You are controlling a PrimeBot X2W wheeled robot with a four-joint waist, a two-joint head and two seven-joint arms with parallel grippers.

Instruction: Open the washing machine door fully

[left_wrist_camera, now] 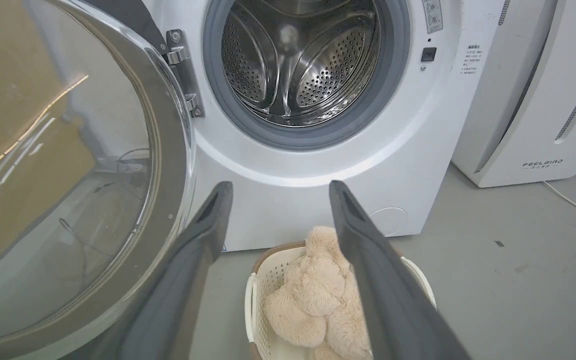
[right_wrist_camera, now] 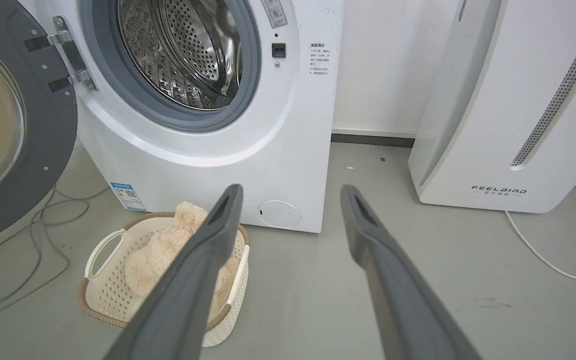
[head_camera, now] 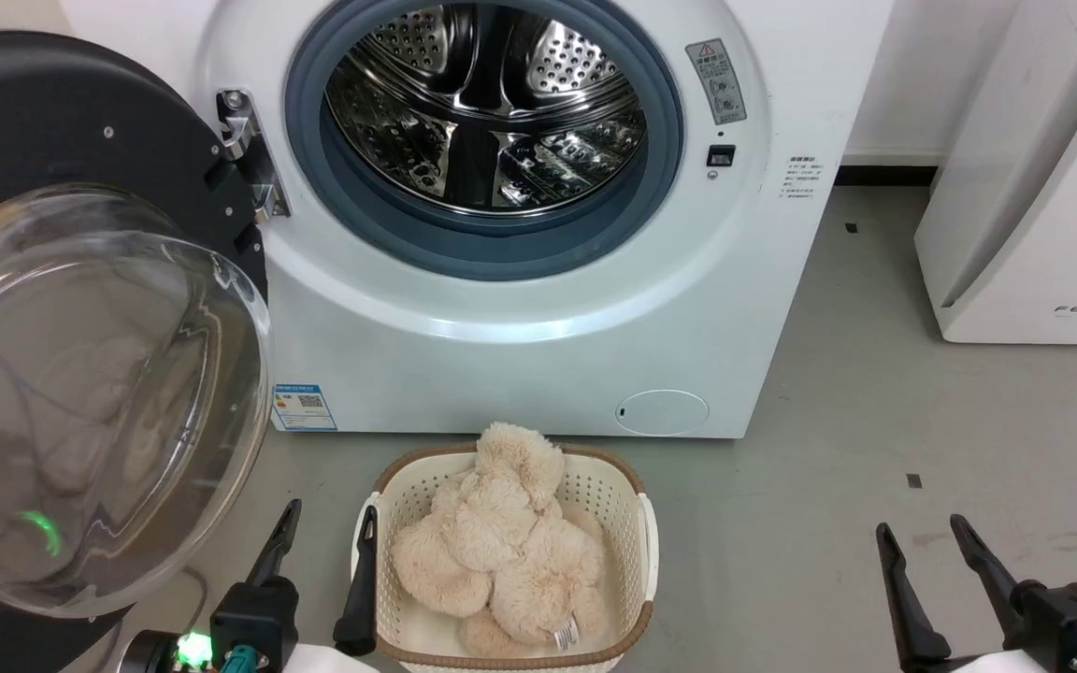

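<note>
The white washing machine (head_camera: 538,336) stands ahead with its steel drum (head_camera: 487,103) exposed inside a blue-grey gasket. The washing machine door (head_camera: 80,374) is swung out to the left on its hinge (head_camera: 244,150), its clear glass bowl bulging toward me; the same door (left_wrist_camera: 68,175) looms at the left of the left wrist view and at the left edge (right_wrist_camera: 13,125) of the right wrist view. My left gripper (head_camera: 328,519) hangs open low down, just right of the door's lower rim, holding nothing. My right gripper (head_camera: 922,533) is open over bare floor at the lower right.
A cream laundry basket (head_camera: 632,495) holding a beige plush toy (head_camera: 501,551) sits on the floor before the machine, between my grippers. A white FEELBIRD appliance (head_camera: 1034,215) stands to the right. Cables (right_wrist_camera: 33,235) lie on the floor under the door.
</note>
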